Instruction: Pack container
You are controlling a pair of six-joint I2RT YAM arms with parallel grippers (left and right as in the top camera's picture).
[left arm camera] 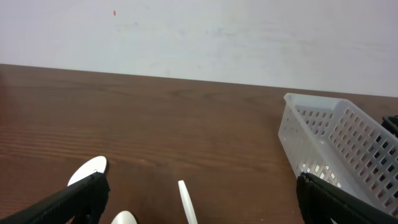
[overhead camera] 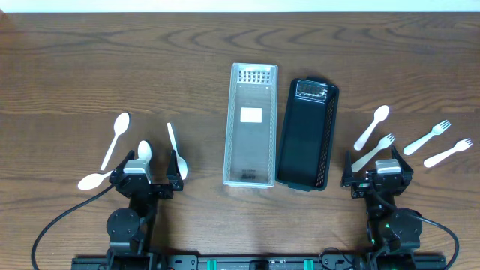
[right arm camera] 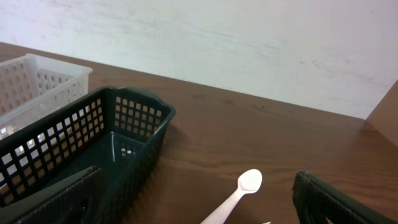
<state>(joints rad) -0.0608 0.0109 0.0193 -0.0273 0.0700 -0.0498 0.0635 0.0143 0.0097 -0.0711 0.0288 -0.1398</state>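
Black fingers (left arm camera: pixel 68 202) sit at the lower corners of each wrist view, spread wide with nothing between them; left jaws and right jaws alike are released and empty. The containers stand mid-surface between the arms: a clear basket (overhead camera: pixel 251 124) and a dark basket (overhead camera: pixel 307 133) just beside it on its right; both look empty apart from a white label on the clear one's floor. White spoons (overhead camera: pixel 116 139) lie flat by the left arm, one partly under it; a spoon (overhead camera: pixel 373 126) and forks (overhead camera: pixel 427 137) lie by the right arm.

Likely trouble: the cutlery is thin and flat on the wooden surface (overhead camera: pixel 75 75), so closing jaws may skid over a handle or flick it away; the baskets look light, so a brush against a wall could shove one into the other; a piece released crosswise could bridge the rim rather than drop in.

Each basket's long axis runs from the robot's side toward the far edge; the dark one's far end is angled slightly rightward.
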